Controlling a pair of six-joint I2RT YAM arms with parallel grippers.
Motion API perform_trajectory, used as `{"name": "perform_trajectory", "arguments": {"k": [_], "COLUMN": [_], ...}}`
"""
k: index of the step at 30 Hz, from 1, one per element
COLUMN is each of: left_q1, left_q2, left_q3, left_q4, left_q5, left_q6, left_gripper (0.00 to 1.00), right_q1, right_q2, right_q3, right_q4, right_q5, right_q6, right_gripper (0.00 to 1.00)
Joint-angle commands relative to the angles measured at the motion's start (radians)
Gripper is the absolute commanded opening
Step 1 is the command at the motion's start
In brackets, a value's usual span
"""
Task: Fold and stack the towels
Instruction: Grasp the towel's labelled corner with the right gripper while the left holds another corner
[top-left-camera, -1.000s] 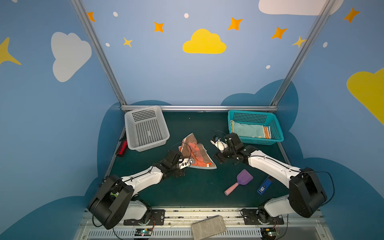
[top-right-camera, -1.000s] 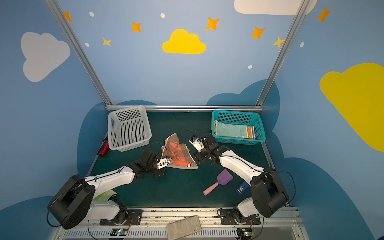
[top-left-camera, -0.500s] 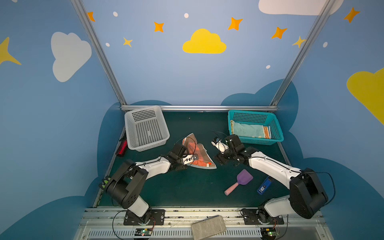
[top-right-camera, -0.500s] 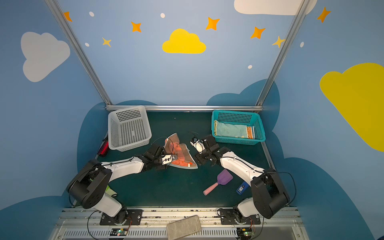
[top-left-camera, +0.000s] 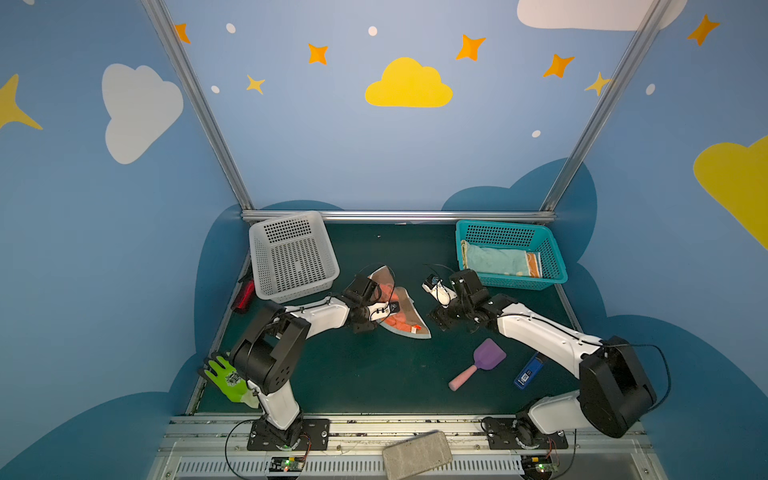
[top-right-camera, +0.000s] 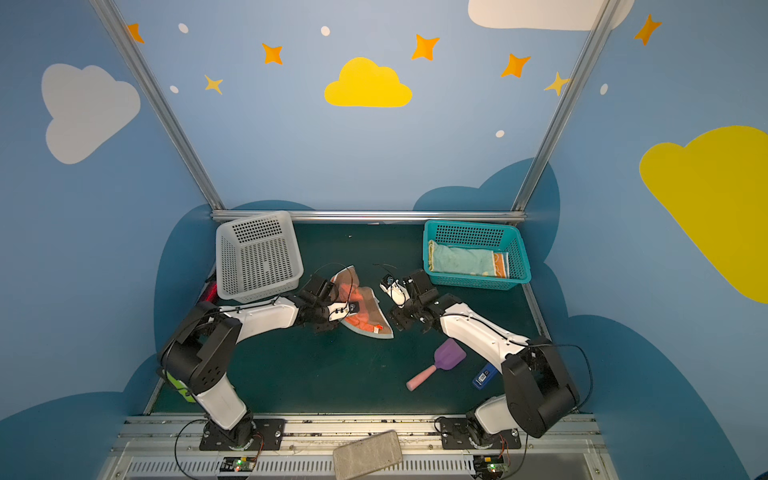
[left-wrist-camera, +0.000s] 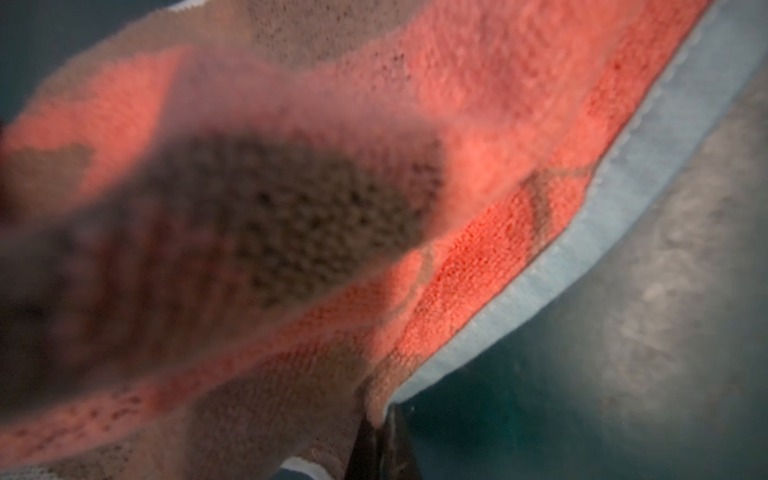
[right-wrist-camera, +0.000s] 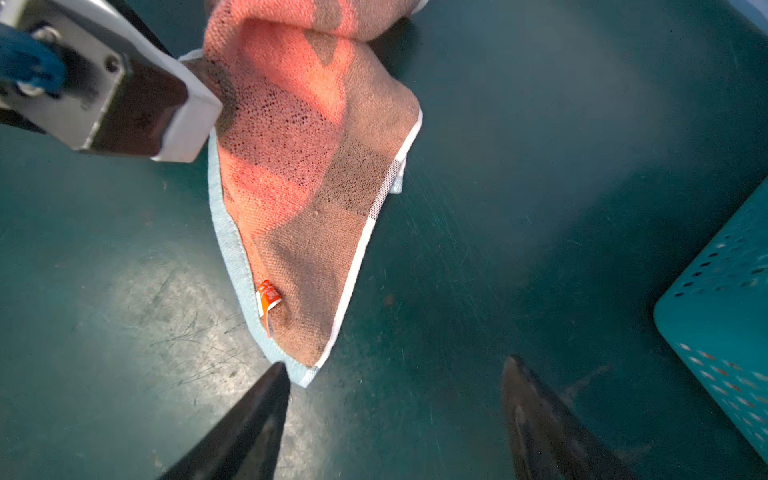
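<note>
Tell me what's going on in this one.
Two robot arms are working on a towel-folding job. The left end effector is shut on one edge of the salmon and brown towel, which lies rumpled in the middle of the green table. The right end effector is open and holds nothing, with its tips right by a corner of that towel. A folded pale towel lies in the teal basket at the back.
</note>
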Motion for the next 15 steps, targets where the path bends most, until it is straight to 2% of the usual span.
{"name": "perform_trajectory", "arguments": {"k": [1, 6, 11, 15], "left_q1": [0.006, 0.005, 0.007, 0.007], "left_q2": [0.024, -0.06, -0.131, -0.15], "left_q3": [-0.015, -0.015, -0.019, -0.042], "left_q4": [-0.052, -0.029, -0.033, -0.005], "left_q5": [0.036, 0.036, 0.027, 0.013], "left_q6": [-0.027, -0.103, -0.129, -0.136], "left_gripper": [0.03, 0.03, 0.03, 0.03], "right_q1": [0.012, 0.024, 0.053, 0.075], "right_q2": [0.012, 0.023, 0.041, 0.059], "right_q3": [-0.014, -0.027, -0.064, -0.07], "right_q4": [0.03, 0.035, 0.004, -0.016], "right_q5": [0.062, 0.091, 0.083, 0.07], "right_q6": [-0.1, -0.203, -0.342, -0.363], "right_gripper": [0.77, 0.77, 0.77, 0.77]}}
